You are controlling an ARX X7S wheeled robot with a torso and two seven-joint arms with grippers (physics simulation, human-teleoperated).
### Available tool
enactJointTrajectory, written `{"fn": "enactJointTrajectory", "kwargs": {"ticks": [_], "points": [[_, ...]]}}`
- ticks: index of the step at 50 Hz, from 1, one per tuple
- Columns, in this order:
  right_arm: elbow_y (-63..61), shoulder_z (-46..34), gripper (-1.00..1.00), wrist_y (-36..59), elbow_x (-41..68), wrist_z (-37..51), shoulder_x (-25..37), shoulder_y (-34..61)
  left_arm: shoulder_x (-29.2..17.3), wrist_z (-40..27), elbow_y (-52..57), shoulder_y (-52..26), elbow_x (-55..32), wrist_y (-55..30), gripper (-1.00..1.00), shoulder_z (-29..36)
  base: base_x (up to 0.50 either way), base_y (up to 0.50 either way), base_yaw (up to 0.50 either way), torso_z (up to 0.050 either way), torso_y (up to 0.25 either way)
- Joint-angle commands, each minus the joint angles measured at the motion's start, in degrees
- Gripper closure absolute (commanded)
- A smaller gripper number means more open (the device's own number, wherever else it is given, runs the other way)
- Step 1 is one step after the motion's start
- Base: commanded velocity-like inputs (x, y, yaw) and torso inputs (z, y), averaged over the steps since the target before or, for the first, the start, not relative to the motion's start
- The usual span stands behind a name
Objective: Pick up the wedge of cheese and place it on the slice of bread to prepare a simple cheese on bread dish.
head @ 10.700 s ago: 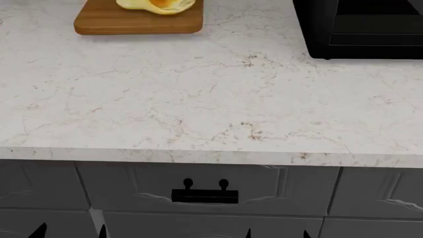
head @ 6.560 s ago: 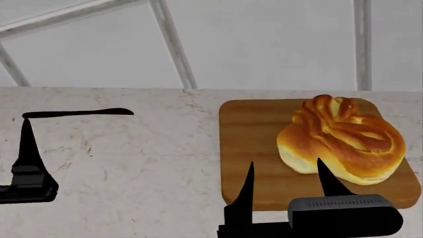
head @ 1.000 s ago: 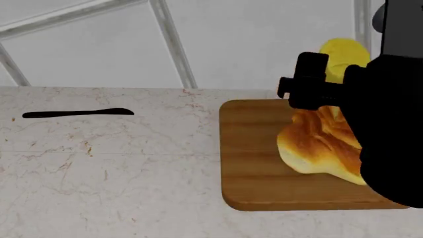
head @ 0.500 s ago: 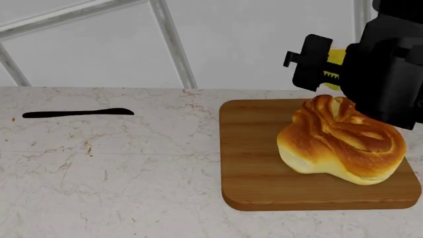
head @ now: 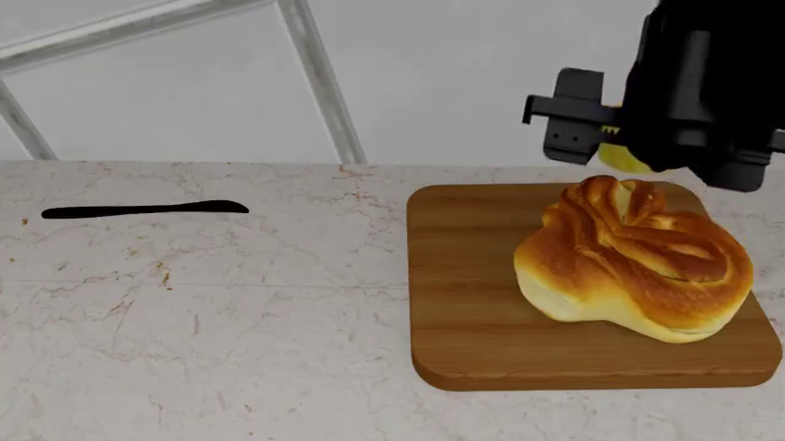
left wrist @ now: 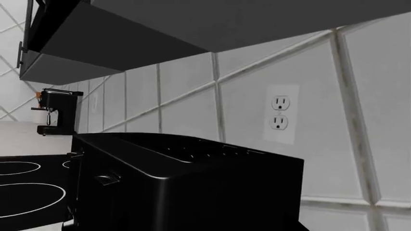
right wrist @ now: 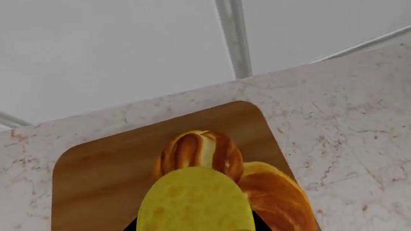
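The right tool (head: 620,152), a bulky black clamp at the end of the robot's right arm, hangs above the far edge of the board and is closed on the wedge of cheese (right wrist: 196,201), a small pale-yellow rounded chunk. From the front, only a sliver of yellow shows beneath the black housing. In the right wrist view the cheese fills the space between the jaws, with dark tool parts just visible on either side of it.

Directly below the tool sits the slice of bread (head: 635,259), a large glossy golden-brown knotted bun with a pale base. It rests on a flat rectangular wooden board (head: 472,285), which lies on the pale marbled stone bench (head: 197,303). Cheese and bread are apart, the cheese just above the bun's rear knot.

Half a second ago the tool stood a little lower and nearer; a second ago the arm blocked much of the bun. It has since drawn up and back, leaving the bun in plain sight. This suggests the carry is nearly done and lowering and release remain.

Well off to the tool's left, a thin black knife-like strip (head: 145,210) lies on the bench. Beyond is a grey tiled wall (head: 429,73).

The left tool is out of view; its camera shows a black toaster-like appliance (left wrist: 186,183) and a wall socket (left wrist: 280,114).
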Motion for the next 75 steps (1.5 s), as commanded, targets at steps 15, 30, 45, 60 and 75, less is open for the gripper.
{"fn": "enactJointTrajectory", "kwargs": {"ticks": [15,30,45,60,75], "points": [[16.9,-10.0,1.00,0.1,-2.7,-12.5,-7.0,-1.1,-1.8,-0.2,-2.0,1.9,-0.2,0.1,-1.00,0.4,0.00,0.01,0.00,0.000,0.000],[16.9,-24.0,1.00,-3.4,9.0,-13.6,-7.9,-1.5,-1.8,-0.2,-2.1,2.0,-0.4,0.7,-1.00,0.5,0.00,0.01,0.00,0.000,0.000],[16.9,-53.5,1.00,-8.3,33.7,-17.7,-9.8,-0.6,-1.8,-0.3,-2.3,2.1,-0.5,1.1,-1.00,0.5,0.00,0.01,0.00,0.000,0.000],[16.9,-77.8,1.00,-11.7,54.0,-22.0,-11.1,-1.2,-1.9,-0.3,-2.3,2.2,-0.7,1.3,-1.00,0.6,0.00,0.01,0.00,0.000,0.000],[16.9,-90.7,1.00,-13.6,64.3,-24.8,-12.4,-1.2,-2.0,-0.4,-2.2,2.3,-0.9,1.5,-1.00,0.6,0.00,0.01,0.00,0.000,0.000]]}}
